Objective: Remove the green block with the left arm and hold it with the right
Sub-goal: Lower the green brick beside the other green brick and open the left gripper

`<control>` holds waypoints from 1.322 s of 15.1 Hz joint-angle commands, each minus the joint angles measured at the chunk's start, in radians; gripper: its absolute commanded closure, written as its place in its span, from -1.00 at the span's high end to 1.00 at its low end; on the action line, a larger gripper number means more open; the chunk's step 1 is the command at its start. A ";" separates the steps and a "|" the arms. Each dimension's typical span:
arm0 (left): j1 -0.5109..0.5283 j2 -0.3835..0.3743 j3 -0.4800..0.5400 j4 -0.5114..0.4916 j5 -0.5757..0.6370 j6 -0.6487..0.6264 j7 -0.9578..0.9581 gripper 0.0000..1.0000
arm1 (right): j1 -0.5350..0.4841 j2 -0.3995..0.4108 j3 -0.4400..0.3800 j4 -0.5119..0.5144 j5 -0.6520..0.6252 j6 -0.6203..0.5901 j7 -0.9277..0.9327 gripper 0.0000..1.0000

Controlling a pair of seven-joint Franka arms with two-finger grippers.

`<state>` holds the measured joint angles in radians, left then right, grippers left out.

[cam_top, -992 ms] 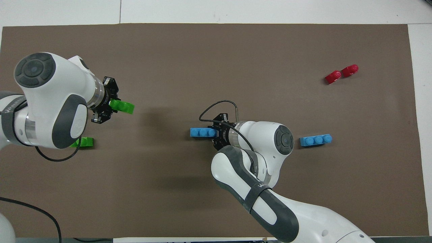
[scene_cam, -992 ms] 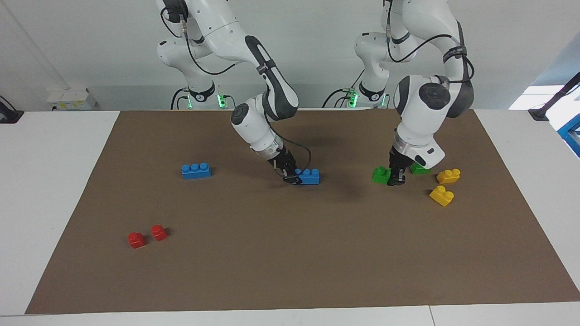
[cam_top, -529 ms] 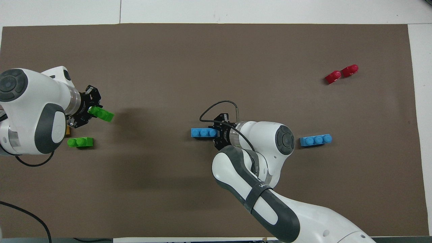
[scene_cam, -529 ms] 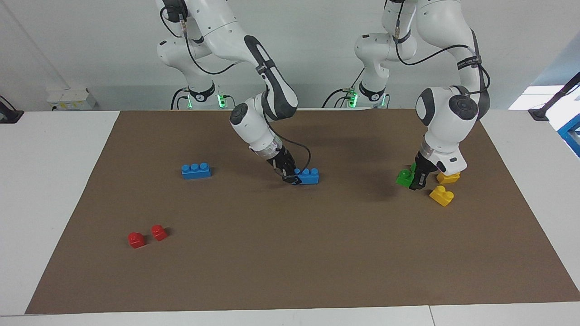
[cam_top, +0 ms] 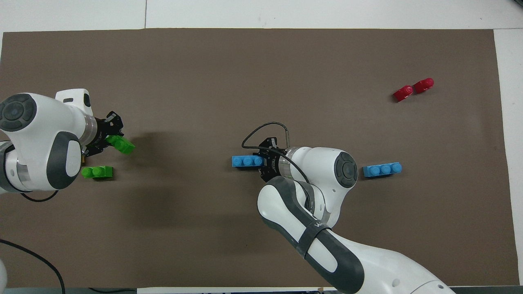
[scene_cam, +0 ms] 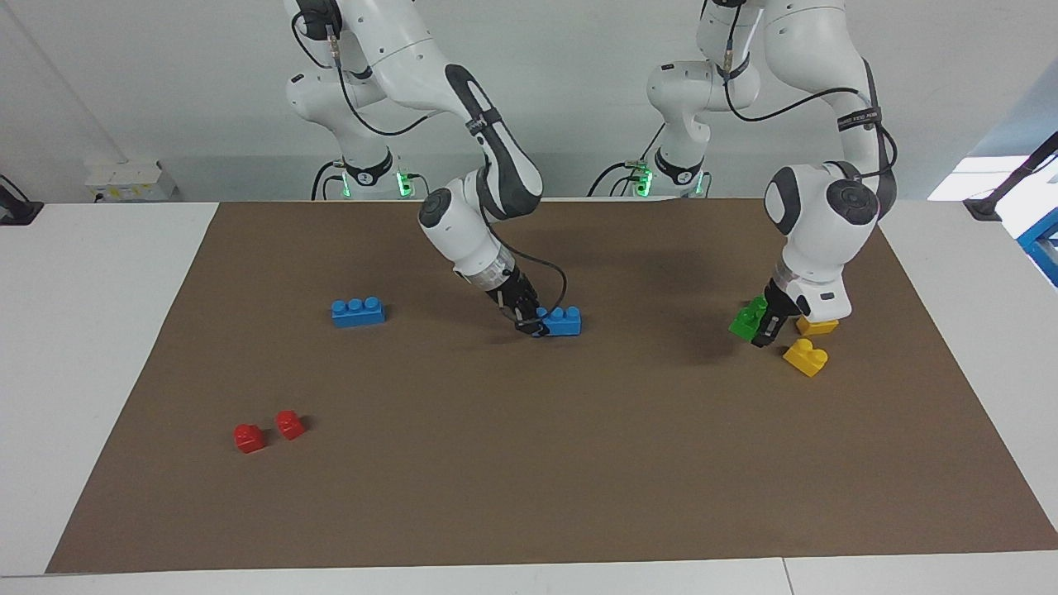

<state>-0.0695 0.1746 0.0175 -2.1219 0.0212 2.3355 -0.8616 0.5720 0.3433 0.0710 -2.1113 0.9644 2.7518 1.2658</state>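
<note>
My left gripper (scene_cam: 764,327) is shut on one end of a green block (scene_cam: 747,317), which hangs tilted just above the brown mat (scene_cam: 529,463) near the left arm's end. From overhead the same green block (cam_top: 122,144) sticks out of the left gripper (cam_top: 108,141). A second green block (cam_top: 97,172) lies on the mat, nearer to the robots. My right gripper (scene_cam: 529,324) is shut on the end of a blue brick (scene_cam: 563,321) that rests mid-mat; overhead shows this blue brick (cam_top: 246,161) at the right gripper (cam_top: 264,163).
Two yellow bricks (scene_cam: 806,357) (scene_cam: 818,326) lie beside the left gripper, one partly hidden by the wrist. Another blue brick (scene_cam: 357,311) and two red bricks (scene_cam: 249,438) (scene_cam: 289,424) lie toward the right arm's end of the mat.
The left gripper has carried the green block toward the left arm's end of the table, and the block has tilted. The right gripper stayed on the blue brick.
</note>
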 commanded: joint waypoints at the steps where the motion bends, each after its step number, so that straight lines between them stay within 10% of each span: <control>1: 0.017 0.017 -0.010 -0.023 0.008 0.048 0.084 -1.00 | -0.012 -0.004 0.001 -0.052 0.037 0.000 -0.065 -1.00; 6: 0.017 0.034 -0.010 -0.023 0.008 0.068 0.176 -1.00 | -0.011 -0.006 0.001 -0.055 0.037 0.002 -0.065 -1.00; 7: 0.017 0.034 -0.010 -0.023 0.008 0.061 0.214 -0.40 | -0.011 -0.006 0.001 -0.056 0.037 0.002 -0.065 -1.00; 8: 0.017 0.034 -0.010 -0.021 0.009 0.058 0.252 0.99 | -0.011 -0.006 0.001 -0.058 0.037 0.002 -0.066 -1.00; 20: 0.019 -0.029 -0.010 0.138 0.009 -0.154 0.291 1.00 | -0.012 -0.007 0.001 -0.062 0.037 0.002 -0.082 -1.00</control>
<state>-0.0663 0.1727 0.0174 -2.0250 0.0212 2.2493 -0.5870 0.5709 0.3367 0.0700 -2.1202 0.9645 2.7521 1.2464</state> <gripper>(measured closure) 0.000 0.639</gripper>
